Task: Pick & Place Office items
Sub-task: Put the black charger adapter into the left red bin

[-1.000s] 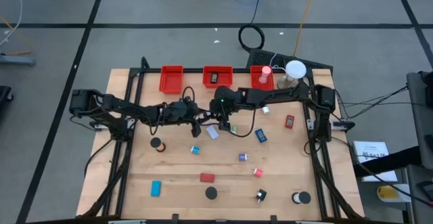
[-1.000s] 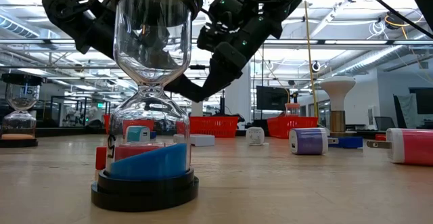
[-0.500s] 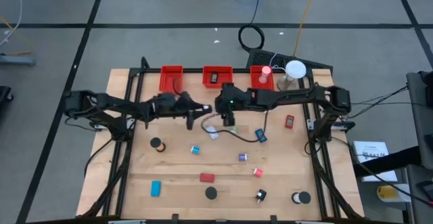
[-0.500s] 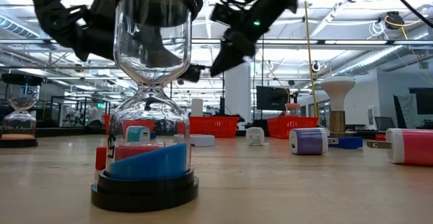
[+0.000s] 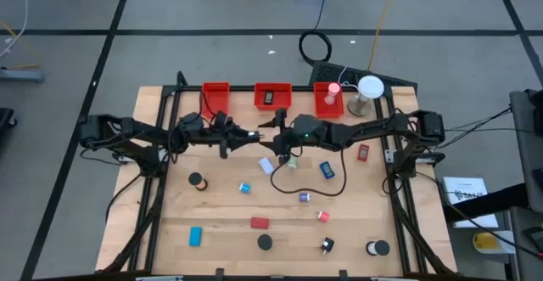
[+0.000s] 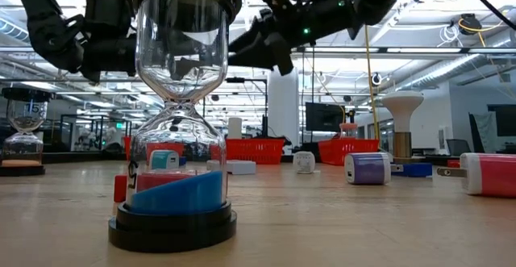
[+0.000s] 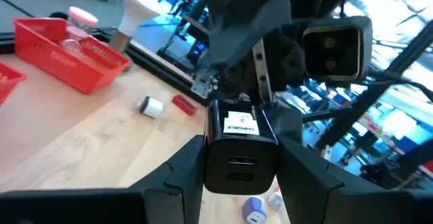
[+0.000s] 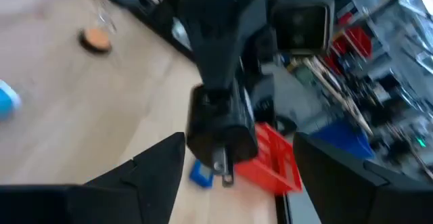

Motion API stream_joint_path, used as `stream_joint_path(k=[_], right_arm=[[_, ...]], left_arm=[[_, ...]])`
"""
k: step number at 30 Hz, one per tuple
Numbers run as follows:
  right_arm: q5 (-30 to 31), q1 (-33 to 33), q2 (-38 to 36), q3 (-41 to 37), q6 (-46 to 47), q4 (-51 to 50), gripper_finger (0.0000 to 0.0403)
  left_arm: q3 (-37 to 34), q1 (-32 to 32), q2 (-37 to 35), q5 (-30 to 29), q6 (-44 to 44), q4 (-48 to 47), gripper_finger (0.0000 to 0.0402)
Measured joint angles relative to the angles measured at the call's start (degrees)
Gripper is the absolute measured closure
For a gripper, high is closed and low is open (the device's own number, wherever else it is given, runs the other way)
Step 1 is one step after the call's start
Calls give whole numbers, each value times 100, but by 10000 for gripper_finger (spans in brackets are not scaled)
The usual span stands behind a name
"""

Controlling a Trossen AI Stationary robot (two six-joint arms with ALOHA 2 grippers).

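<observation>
Wooden tabletop (image 5: 221, 230) on a grey tiled floor, three red bins (image 5: 272, 96) along its far edge, white lamp (image 5: 369, 87) beside the rightmost bin. Both arms meet in the air just in front of the middle bin. Left gripper (image 5: 251, 134): jaws closed on a black charger block (image 7: 240, 149), white label up, held clear of the wood. Right gripper (image 5: 270, 125): jaws spread wide, holding nothing, tips facing the charger and just short of it. Remaining office items lie scattered in front of the middle bin: white block (image 5: 266, 165), blue block (image 5: 327, 170), purple bit (image 5: 305, 197), red block (image 5: 260, 223), black disc (image 5: 265, 242). Hourglass (image 6: 179, 106) stands nearest the low camera.
</observation>
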Motion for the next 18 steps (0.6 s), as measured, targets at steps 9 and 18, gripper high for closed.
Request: stream_joint_path(k=[9,18], right_arm=[[-626,42,4,0,-29,339,185],[-841,145,5,0,-65,523,240]], left_arm=[[0,-159,0,99,-243,316,253],[4,-397,0,116,-502,483,253]])
